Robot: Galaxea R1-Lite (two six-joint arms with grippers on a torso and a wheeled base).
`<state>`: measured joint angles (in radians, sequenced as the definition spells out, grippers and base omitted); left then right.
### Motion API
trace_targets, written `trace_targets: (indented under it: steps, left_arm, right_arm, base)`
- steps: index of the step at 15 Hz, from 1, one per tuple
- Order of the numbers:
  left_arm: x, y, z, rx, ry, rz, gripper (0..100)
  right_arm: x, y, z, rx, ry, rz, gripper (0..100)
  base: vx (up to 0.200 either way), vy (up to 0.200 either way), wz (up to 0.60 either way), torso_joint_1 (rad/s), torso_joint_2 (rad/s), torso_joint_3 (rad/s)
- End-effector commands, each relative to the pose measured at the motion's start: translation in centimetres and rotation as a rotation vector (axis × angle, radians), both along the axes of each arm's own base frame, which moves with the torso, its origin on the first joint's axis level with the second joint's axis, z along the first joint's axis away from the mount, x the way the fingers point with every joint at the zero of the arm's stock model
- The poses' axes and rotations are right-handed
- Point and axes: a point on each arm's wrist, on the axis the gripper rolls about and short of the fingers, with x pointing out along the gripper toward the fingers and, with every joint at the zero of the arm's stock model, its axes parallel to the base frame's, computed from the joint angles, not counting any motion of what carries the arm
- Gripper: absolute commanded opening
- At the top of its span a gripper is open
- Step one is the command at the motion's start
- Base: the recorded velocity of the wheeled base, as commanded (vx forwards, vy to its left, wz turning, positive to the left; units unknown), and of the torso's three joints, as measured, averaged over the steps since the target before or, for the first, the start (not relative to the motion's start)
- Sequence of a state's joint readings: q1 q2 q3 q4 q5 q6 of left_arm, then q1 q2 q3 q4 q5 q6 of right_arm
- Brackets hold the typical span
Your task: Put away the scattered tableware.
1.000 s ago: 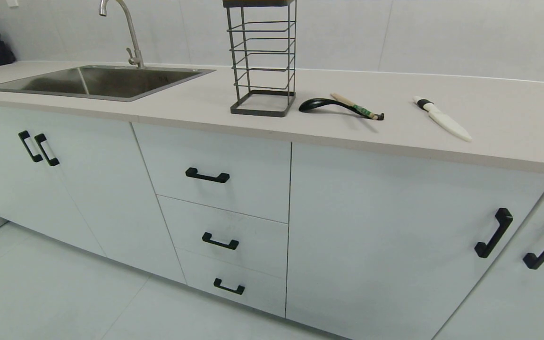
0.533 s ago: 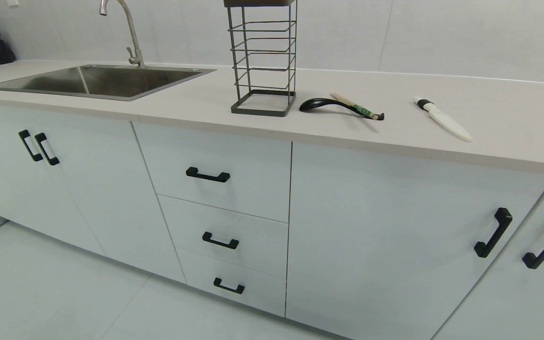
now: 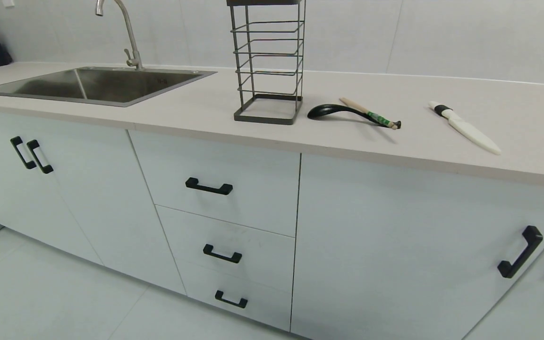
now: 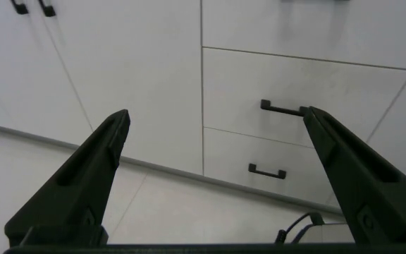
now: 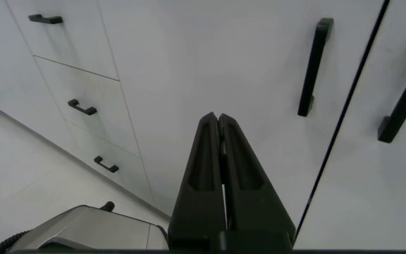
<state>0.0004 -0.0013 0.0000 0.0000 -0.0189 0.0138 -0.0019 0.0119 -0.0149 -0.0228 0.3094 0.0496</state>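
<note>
The left gripper (image 4: 216,114) hangs with its fingers spread wide in front of the drawers (image 4: 309,85). The right gripper (image 5: 218,118) has its fingers pressed together, holding nothing, before a cabinet door (image 5: 210,56). On the counter (image 3: 182,108), a black ladle (image 3: 331,111) lies just beside the wire rack (image 3: 268,61) with chopsticks (image 3: 371,114) against its handle, and a white knife (image 3: 468,130) lies farther right.

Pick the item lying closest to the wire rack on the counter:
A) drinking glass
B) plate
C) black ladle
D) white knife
C: the black ladle lies right beside the wire rack on the counter, its bowl end toward the rack's base, while the white knife lies farther off toward the robot's right.
</note>
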Motion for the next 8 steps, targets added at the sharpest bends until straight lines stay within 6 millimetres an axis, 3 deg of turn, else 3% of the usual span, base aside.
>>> trace_targets:
  steps: [1,7,8]
  left_arm:
    - [0.0,0.0,0.0,-0.002,0.000,0.000,100]
    - [0.0,-0.1,0.2,0.025,-0.020,-0.064,100]
    - [-0.6,-0.2,2.7,0.028,-0.164,-0.075,100]
  right_arm:
    - [0.0,0.0,0.0,0.008,0.004,0.000,0]
    - [0.1,0.0,-0.1,0.018,0.009,0.004,0]
    - [0.1,0.0,0.0,0.020,0.005,0.004,0]
  base:
    - [0.000,0.000,0.00,0.000,0.00,0.000]
    - [0.000,0.000,0.00,0.000,0.00,0.000]
    - [0.000,0.000,0.00,0.000,0.00,0.000]
